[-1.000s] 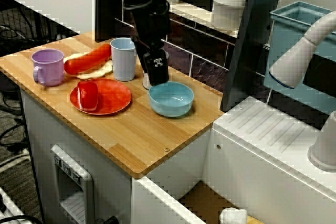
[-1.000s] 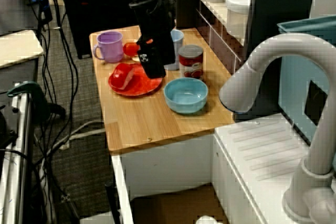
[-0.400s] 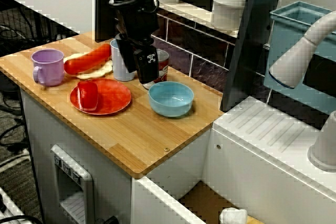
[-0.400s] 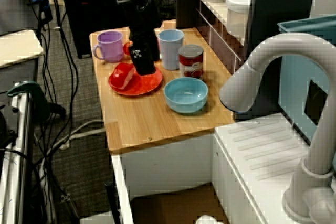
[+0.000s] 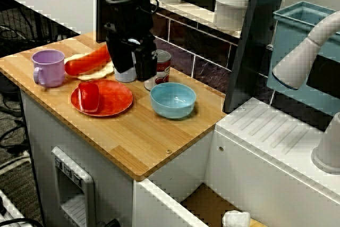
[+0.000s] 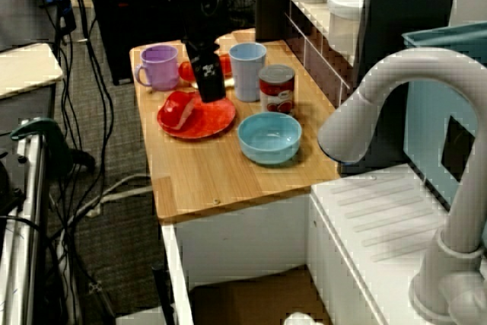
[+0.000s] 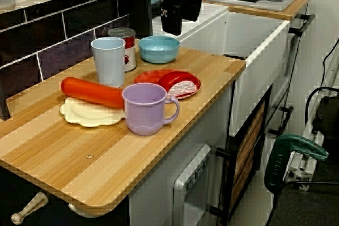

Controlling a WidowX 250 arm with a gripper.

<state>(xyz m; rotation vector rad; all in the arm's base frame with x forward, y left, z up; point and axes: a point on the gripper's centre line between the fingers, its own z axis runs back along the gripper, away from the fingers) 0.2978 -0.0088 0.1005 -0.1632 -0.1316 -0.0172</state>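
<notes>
My black gripper [image 5: 134, 70] hangs above the wooden counter [image 5: 143, 136], open, with nothing between its fingers. Seen from the sink side, the gripper [image 6: 211, 93] is over the back edge of the red plate [image 6: 217, 119], between the purple mug [image 6: 158, 66] and the light blue cup [image 6: 247, 70]. A red food piece [image 6: 179, 109] lies on that plate. From the counter's end the gripper [image 7: 177, 27] is well above the blue bowl [image 7: 159, 48]. In the front view it hides most of the blue cup [image 5: 126, 75].
A tin can [image 5: 162, 65] stands behind the blue bowl [image 5: 172, 99]. A red sausage [image 5: 87, 61] lies on a cream plate beside the purple mug [image 5: 48, 67]. White jars [image 5: 231, 6] sit on the back shelf. A white sink unit [image 5: 276, 147] with a faucet [image 6: 396, 104] adjoins the counter.
The gripper has moved slightly left, still near the red plate's back edge by the cup, and has turned about its axis. Nothing on the counter has moved.
</notes>
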